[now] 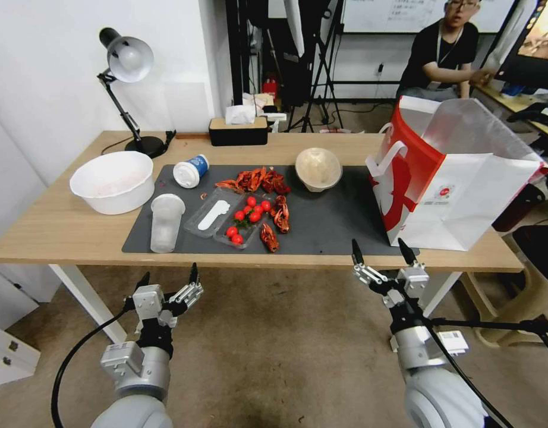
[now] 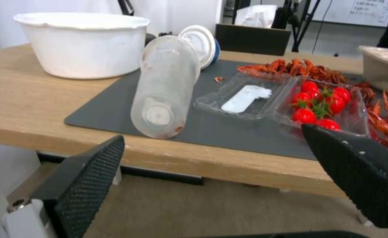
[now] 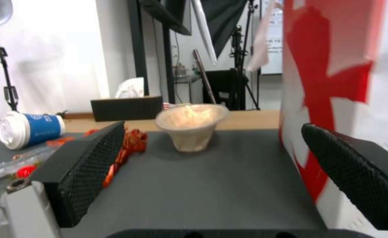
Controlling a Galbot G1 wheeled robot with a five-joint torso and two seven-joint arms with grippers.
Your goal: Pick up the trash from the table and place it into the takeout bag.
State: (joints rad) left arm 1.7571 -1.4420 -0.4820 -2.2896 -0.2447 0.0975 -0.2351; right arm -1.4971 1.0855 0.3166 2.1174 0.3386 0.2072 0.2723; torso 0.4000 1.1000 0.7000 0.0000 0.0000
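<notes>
a long light-wood table [image 1: 60,232] carries a dark grey mat [image 1: 333,226], and most things are placed on that mat. on the mat's far right edge stands the takeout bag [image 1: 464,202], a tall boxy paper bag with a white front, red sides and loop handles, its mouth standing open, likely so trash can be dropped straight in. near the mat's back edge sits a beige round bowl [image 1: 318,168], tapered and dull. at the mat's left end a clear plastic cup [image 1: 164,223] lies on its side, smeared inside, and behind it a white cup with blue label [image 1: 191,171] also lies tipped over. mid-mat sits a clear clamshell tray [image 1: 217,217] holding glossy cherry tomatoes [image 1: 248,217], ringed by red crayfish shells [image 1: 259,178]. a white tub [image 1: 112,181] stands off the mat's left edge. the left gripper [image 1: 169,278] and right gripper [image 1: 383,249] hover below the table's near edge, short of the mat, both spread wide and holding nothing, seemingly poised to reach in.
</notes>
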